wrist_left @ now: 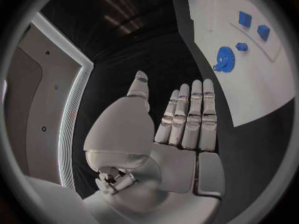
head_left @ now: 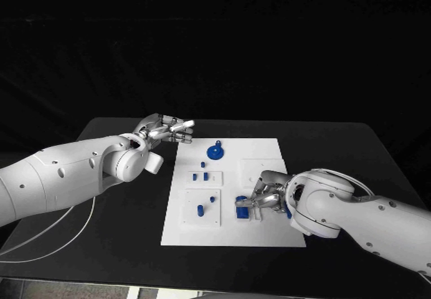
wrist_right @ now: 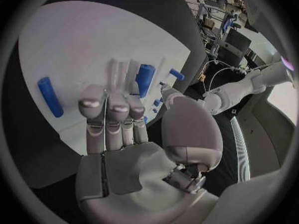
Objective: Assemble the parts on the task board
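Head view: the task board [head_left: 229,187] lies mid-desk. The left hand [head_left: 166,132] hovers off its 10 o'clock corner, fingers extended, grasping nothing. The right hand [head_left: 266,196] hovers at 4 o'clock beside a blue cylinder [head_left: 241,208]; its grip I cannot tell — a blind reach could knock the part over.

Left wrist view: fingers [wrist_left: 190,117] straight, released; a blue gear [wrist_left: 224,59] lies beyond.

Right wrist view: fingers [wrist_right: 112,114] curled over the cylinder [wrist_right: 144,79] — drifting could roll a loose blue rod [wrist_right: 50,96].
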